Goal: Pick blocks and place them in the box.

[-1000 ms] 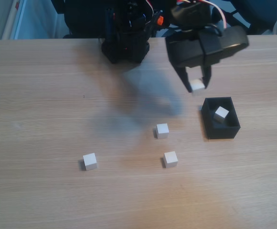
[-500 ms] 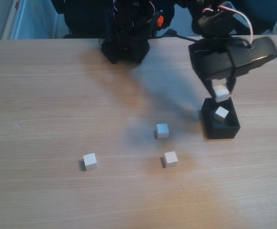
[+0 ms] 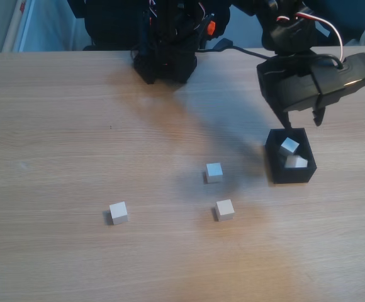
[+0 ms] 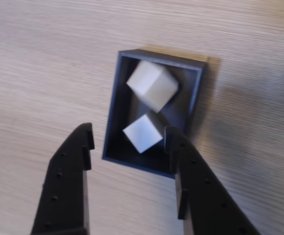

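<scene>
Item: gripper (image 4: 127,139) partly open and empty above the box (image 4: 113,112) holding two blocks (image 4: 152,84); we judge descending fingertips might knock its wall.

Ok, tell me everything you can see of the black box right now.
The box is a small black rectangular container, open-topped, with thick matte walls that look like plastic. It sits flat on the wooden table, at the right in the fixed view. Two pale blocks lie inside: one tilted on an edge, the other beside it, also askew. The gripper hangs open above it in the wrist view, touching neither box nor blocks.
</scene>
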Controlling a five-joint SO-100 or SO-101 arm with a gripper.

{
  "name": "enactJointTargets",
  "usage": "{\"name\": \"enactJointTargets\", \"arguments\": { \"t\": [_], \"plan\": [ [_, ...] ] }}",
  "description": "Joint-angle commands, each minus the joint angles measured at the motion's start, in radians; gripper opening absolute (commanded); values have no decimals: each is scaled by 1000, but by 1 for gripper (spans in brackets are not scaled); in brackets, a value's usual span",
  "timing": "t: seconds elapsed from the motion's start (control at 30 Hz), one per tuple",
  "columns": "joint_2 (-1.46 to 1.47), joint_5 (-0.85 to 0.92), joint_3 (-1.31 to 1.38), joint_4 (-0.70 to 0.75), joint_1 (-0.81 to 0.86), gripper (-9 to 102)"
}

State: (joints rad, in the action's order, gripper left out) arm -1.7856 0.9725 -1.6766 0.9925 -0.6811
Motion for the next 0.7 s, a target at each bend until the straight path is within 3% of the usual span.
{"name": "enactJointTargets", "arguments": {
  "t": [0.0, 0.27, 0.43, 0.67],
  "plan": [
    [-52, 37, -3, 0, 32, 11],
    [-284, 187, -299, -8, 212, 11],
    [-466, 299, -554, -137, 319, 16],
    [-603, 351, -775, -333, 342, 17]
  ]
}}
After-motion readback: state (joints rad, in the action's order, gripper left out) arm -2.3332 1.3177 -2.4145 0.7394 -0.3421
